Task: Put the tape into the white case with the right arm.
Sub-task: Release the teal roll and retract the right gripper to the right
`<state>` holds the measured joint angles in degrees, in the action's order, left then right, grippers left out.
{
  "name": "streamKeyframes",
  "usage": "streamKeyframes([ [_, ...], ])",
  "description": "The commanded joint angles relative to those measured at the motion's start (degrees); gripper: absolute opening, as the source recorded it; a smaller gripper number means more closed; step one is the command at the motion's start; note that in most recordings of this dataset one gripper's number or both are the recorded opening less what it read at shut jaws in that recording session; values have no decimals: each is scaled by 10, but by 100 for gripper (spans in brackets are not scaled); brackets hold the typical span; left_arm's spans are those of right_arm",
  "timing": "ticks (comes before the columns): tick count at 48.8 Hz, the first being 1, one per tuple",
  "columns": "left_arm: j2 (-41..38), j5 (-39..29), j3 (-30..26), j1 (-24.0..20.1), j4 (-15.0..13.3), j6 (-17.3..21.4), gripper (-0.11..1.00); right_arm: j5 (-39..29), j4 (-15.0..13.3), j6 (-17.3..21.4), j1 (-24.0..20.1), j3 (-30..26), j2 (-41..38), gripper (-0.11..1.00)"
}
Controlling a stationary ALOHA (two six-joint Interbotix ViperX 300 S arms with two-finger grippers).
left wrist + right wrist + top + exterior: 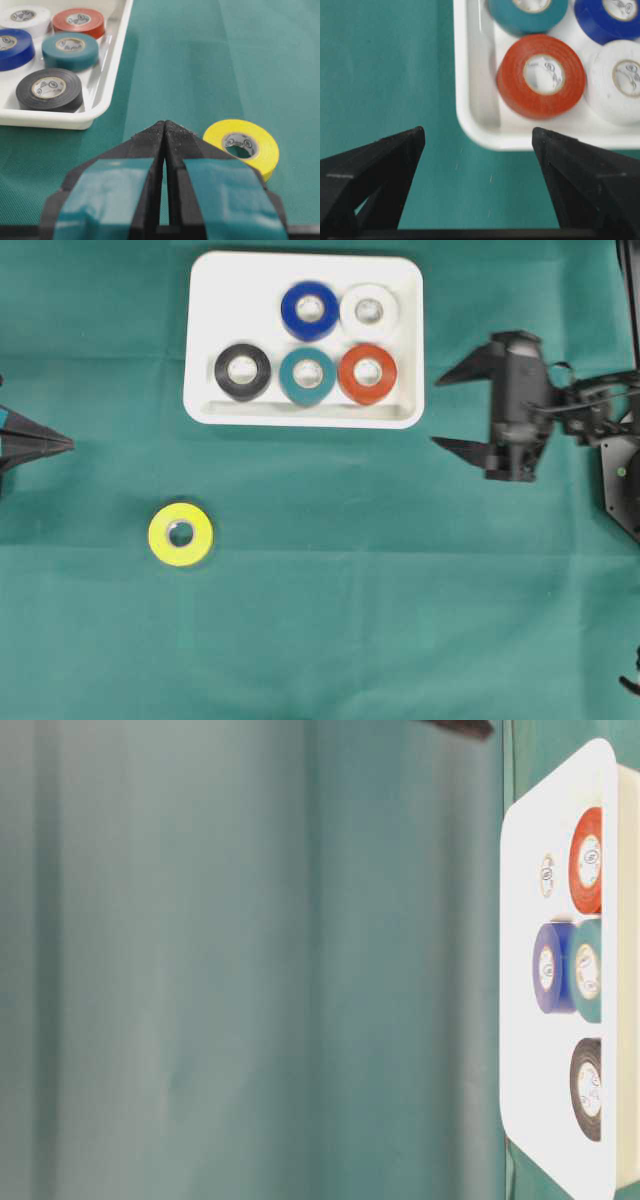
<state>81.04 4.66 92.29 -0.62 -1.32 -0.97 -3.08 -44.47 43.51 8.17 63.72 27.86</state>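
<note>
Five rolls already sit in the shallow white plastic case (305, 410); the yellow tape roll (181, 534) lies well below-left of it on the green bench (400, 590). The black right pincer (452, 407) hangs empty and wide open just right of the case, probably ready to fetch it, while the blue-patched left pincer (164, 131) is pinched closed, holding nothing.

Five rolls (308, 376) in case (404, 416) (one (181, 534) outside)

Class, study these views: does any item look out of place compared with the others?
Yes. The yellow tape roll lies flat on the green cloth, alone and apart from the white case, where the five other rolls sit. Nothing looks spilled, tilted or damaged.
</note>
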Motion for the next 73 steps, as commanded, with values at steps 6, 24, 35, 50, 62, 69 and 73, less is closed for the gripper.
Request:
streamKeyframes([
  [6,-4,2,-8,-4,0,1,0,10,1,1,1,62,98,76],
  [24,-4,2,-8,-4,0,1,0,14,2,2,1,127,220,59],
  [35,-4,2,-8,-4,0,0,0,76,2,2,-7,140,200,59],
  [50,-4,2,-8,-4,0,0,0,133,2,1,-54,151,172,59],
  [62,-4,2,-8,-4,0,0,0,121,2,1,-61,148,172,59],
  [69,-4,2,-8,-4,0,0,0,124,0,0,-62,142,166,59],
  [73,-4,2,-8,-4,0,0,0,124,-1,-2,-62,134,154,59],
])
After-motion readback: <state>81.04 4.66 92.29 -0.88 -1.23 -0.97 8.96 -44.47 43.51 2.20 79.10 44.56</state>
